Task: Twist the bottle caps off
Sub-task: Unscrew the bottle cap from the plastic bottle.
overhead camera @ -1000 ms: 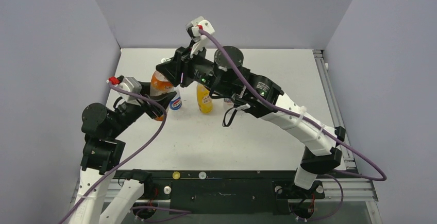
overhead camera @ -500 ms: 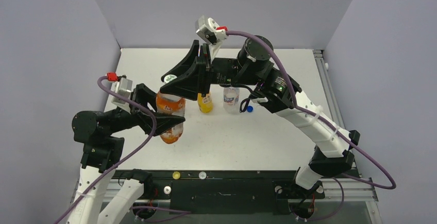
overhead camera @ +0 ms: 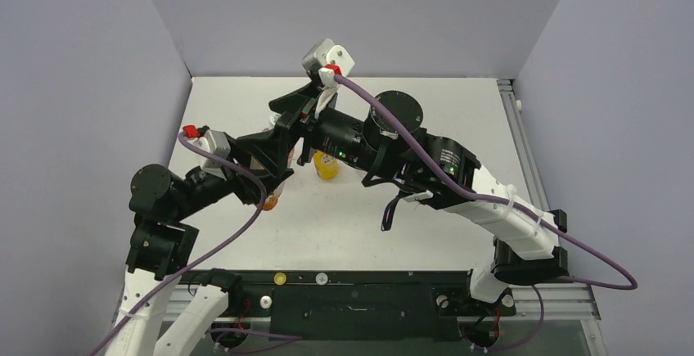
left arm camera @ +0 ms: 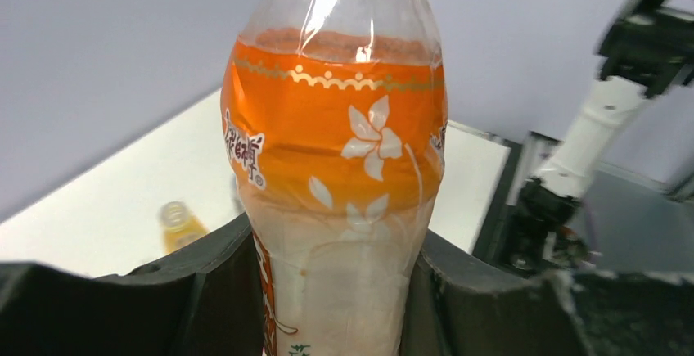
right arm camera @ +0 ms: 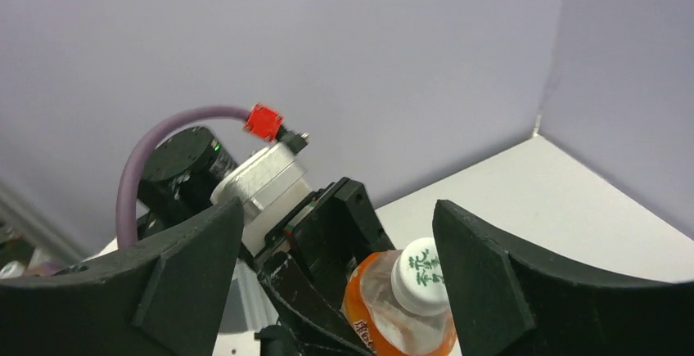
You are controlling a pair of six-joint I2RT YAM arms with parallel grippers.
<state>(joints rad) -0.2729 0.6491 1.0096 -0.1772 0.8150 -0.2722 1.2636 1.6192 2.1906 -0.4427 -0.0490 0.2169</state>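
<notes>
A white table [overhead camera: 409, 217] is enclosed by lavender walls. Toward its far left, the orange bottle [left arm camera: 335, 151] is clamped around its lower body by the left gripper [left arm camera: 334, 290]. Its whitish cap [right arm camera: 420, 276], screwed on, is framed between the widely spread jaws of the right gripper [right arm camera: 337, 217], neither touching it. The yellow bottle [overhead camera: 326, 166] is seen just to the right.

I read orange bottle [left arm camera: 335, 168] as thin clear plastic, glossy, glare streaks near top. Whitish cap [right arm camera: 422, 276]: smooth plastic, dull sheen. On left gripper [left arm camera: 331, 237], fingers [left arm camera: 123, 307] matt black plastic, faintly grainy. Table [overhead camera: 458, 110]: matt white.
</notes>
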